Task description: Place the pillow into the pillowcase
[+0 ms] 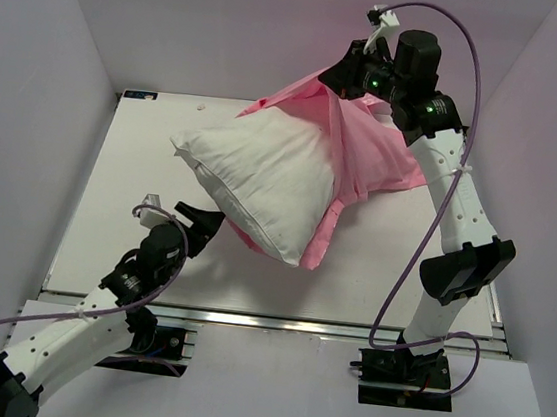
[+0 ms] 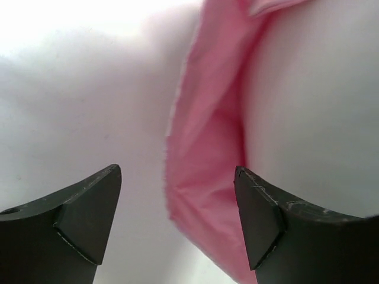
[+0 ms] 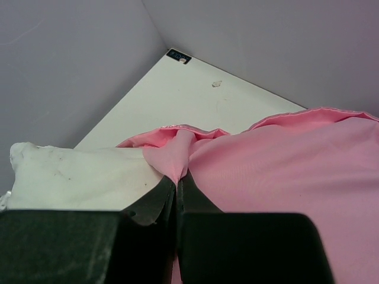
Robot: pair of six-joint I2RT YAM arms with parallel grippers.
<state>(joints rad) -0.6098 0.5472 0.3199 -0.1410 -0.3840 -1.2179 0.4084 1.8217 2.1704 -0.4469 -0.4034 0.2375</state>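
Pillow (image 1: 261,181): one, partly inside one pink pillowcase (image 1: 378,151)

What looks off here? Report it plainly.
The pillowcase sits askew: bunched over only the far right part of the pillow, most of which lies bare. The right gripper pinches a pink fold. Dark smudges mark one pillow corner.

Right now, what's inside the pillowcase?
The pillow, partly: its end toward the right arm is in the pillowcase, most of it outside. How deep it reaches is hidden by fabric. The right gripper pinches the case's edge.
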